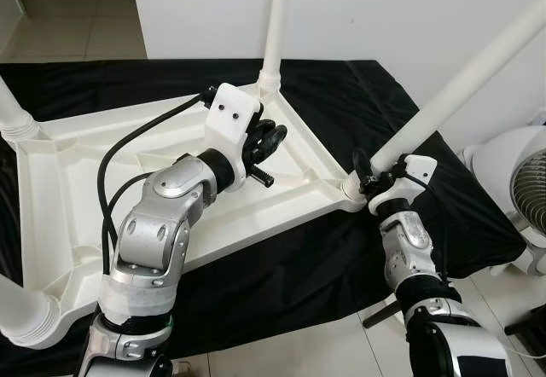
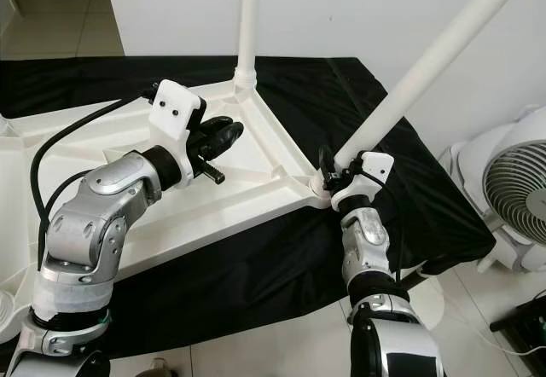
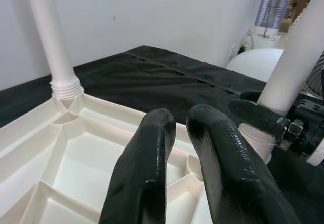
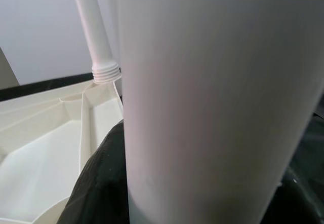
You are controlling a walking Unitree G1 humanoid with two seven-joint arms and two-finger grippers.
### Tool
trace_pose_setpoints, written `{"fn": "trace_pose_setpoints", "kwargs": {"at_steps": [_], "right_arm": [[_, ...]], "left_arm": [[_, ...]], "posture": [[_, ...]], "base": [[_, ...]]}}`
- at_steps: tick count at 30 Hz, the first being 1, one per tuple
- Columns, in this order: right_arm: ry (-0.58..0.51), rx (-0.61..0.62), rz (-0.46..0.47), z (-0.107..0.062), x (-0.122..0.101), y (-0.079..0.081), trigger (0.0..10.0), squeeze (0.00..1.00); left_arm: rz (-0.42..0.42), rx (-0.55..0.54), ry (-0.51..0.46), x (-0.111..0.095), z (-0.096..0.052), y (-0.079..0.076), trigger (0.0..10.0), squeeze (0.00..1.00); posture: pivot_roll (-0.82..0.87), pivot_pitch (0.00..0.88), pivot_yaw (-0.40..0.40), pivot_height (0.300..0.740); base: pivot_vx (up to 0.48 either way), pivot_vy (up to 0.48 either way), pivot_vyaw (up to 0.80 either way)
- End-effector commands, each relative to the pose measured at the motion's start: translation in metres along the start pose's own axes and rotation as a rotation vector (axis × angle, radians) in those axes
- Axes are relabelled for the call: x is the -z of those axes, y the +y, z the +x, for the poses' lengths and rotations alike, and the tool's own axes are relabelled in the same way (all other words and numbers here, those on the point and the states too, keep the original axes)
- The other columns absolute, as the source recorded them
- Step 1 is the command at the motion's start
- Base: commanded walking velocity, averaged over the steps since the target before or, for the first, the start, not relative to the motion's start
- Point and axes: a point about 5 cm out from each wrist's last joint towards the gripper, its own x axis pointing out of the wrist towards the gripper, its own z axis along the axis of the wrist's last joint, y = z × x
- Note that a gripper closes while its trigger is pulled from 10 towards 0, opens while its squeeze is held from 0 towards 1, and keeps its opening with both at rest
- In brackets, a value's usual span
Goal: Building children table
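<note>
Table leg point(image 1: 452, 87) in right gripper point(image 1: 365, 175) (upturned)

The upside-down white plastic tabletop point(image 1: 128, 181) is lying on the black cloth point(image 1: 341, 258) spread over the work table. Round white plastic legs are standing up from its corners: one at the far corner point(image 1: 275, 27), one at the right corner point(image 1: 461, 87). A white fan point(image 1: 520, 198) is sitting right of the cloth.

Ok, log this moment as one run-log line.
stage: fitting leg | right end effector: shut on tilted leg at corner socket | left end effector: shut, empty, above upturned tabletop | surface: black cloth
</note>
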Motion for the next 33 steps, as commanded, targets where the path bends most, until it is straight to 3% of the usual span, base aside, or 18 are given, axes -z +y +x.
{"fn": "trace_pose_setpoints", "kwargs": {"at_steps": [1,8,10,13,20,33], "right_arm": [[0.458,0.149,0.054,-0.056,0.079,-0.020,10.0,0.00],[0.510,0.113,-0.027,-0.050,0.077,-0.021,10.0,0.00],[0.523,0.039,-0.124,-0.045,0.075,-0.015,10.0,0.00],[0.510,-0.004,-0.170,-0.042,0.073,-0.010,10.0,0.00],[0.483,-0.105,-0.220,-0.043,0.075,0.003,10.0,0.00],[0.393,-0.153,-0.305,-0.057,0.077,0.006,10.0,0.00]], "left_arm": [[0.000,-0.052,-0.007,-0.004,0.001,0.001,10.0,0.00],[0.002,-0.055,-0.010,-0.004,0.002,0.001,10.0,0.00],[0.001,-0.060,-0.010,-0.004,0.001,0.002,10.0,0.00],[0.003,-0.062,-0.009,-0.004,0.000,0.002,10.0,0.00],[-0.001,-0.067,-0.009,-0.004,0.000,0.002,10.0,0.00],[-0.006,-0.066,-0.009,-0.003,0.000,0.002,10.0,0.00]], "posture": [[0.14,0.100,-0.025,0.740],[0.14,0.099,-0.029,0.740],[0.15,0.101,-0.031,0.740],[0.15,0.102,-0.032,0.740],[0.14,0.105,-0.035,0.740],[0.14,0.110,-0.034,0.740]], "base": [[0.000,0.000,0.00],[0.000,0.000,0.00],[0.000,0.000,0.00],[0.000,0.000,0.00],[0.000,0.000,0.00],[0.000,0.000,0.00]]}}
